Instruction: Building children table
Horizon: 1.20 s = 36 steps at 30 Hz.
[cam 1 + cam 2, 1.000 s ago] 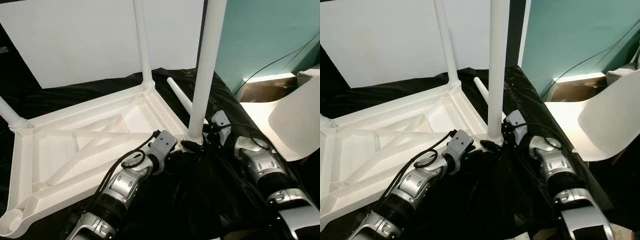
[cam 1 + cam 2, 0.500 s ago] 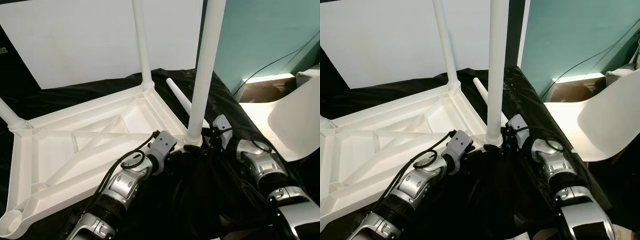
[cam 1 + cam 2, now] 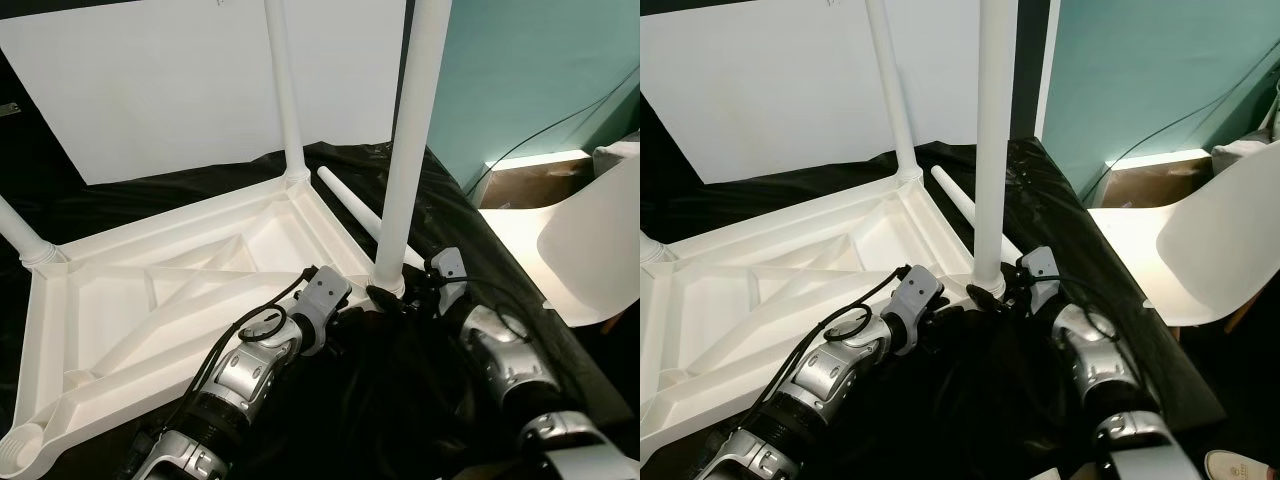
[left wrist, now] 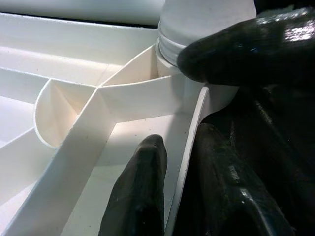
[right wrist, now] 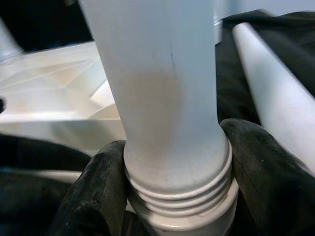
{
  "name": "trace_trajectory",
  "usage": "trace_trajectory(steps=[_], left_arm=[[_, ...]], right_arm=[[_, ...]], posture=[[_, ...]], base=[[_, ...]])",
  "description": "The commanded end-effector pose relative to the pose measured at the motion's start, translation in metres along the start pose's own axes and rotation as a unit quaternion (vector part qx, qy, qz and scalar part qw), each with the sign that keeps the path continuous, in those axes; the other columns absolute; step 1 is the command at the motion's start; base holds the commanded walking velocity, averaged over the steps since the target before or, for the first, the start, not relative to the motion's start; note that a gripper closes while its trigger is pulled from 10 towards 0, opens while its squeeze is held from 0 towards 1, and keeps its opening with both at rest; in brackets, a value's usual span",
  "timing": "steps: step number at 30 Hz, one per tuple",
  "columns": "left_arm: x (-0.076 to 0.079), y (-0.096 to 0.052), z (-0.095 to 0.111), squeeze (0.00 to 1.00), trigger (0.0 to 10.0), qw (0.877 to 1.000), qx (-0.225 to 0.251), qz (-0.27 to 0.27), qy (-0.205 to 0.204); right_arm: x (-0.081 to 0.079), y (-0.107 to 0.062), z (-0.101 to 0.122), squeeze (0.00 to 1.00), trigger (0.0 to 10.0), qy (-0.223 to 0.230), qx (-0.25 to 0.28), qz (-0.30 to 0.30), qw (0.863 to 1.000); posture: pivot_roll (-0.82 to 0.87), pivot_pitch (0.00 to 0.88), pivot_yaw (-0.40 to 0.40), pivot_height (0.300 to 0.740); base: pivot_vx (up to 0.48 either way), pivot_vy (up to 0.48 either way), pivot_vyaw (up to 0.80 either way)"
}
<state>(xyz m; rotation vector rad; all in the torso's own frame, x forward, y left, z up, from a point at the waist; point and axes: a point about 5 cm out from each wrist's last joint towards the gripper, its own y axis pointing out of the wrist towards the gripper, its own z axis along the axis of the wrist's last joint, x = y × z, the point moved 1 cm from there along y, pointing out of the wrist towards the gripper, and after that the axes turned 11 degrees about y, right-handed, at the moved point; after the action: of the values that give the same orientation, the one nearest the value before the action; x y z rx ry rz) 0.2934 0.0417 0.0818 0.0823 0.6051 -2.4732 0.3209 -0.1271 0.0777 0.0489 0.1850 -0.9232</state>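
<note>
Before me a black-draped surface [image 3: 440, 200] carried the upturned white tabletop [image 3: 150, 300], with one loose white leg [image 3: 355, 212] lying beside it.

No readable text, labels, brands, numbers or signs anywhere. A faint small mark sits at the top edge of the white board [image 3: 190, 90] behind the scene, too small to read.
</note>
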Motion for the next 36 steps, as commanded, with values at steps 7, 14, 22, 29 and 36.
trace_trajectory(steps=[7, 14, 22, 29, 36], left_arm=[[0.026, 0.002, -0.033, 0.00, 10.0, 0.994, -0.059, -0.089, -0.027], [0.027, 0.004, -0.031, 0.00, 10.0, 0.994, -0.057, -0.091, -0.024], [0.030, 0.006, -0.031, 0.00, 10.0, 0.994, -0.052, -0.087, -0.035], [0.028, 0.005, -0.031, 0.00, 10.0, 0.995, -0.051, -0.082, -0.035], [0.029, 0.003, -0.033, 0.00, 10.0, 0.995, -0.053, -0.077, -0.039]], right_arm=[[-0.029, 0.007, -0.017, 0.00, 0.0, 0.071, 0.017, -0.064, 0.995], [-0.024, 0.009, -0.010, 0.00, 10.0, 0.037, 0.021, -0.076, 0.996], [-0.019, 0.017, 0.019, 0.67, 10.0, 0.025, 0.053, -0.034, 0.998], [-0.002, 0.018, 0.022, 0.00, 10.0, -0.004, -0.001, -0.005, 1.000], [0.001, 0.017, 0.013, 0.00, 10.0, -0.011, -0.059, 0.040, 0.997]], posture=[[0.01, 0.000, 0.021, 0.740], [0.00, 0.000, 0.016, 0.740], [0.01, 0.000, -0.001, 0.740], [0.03, 0.000, -0.011, 0.740], [0.04, 0.000, -0.015, 0.740]], base=[[0.000, 0.000, 0.00], [0.000, 0.000, 0.00], [0.000, 0.000, 0.00], [0.000, 0.000, 0.00], [0.000, 0.000, 0.00]])
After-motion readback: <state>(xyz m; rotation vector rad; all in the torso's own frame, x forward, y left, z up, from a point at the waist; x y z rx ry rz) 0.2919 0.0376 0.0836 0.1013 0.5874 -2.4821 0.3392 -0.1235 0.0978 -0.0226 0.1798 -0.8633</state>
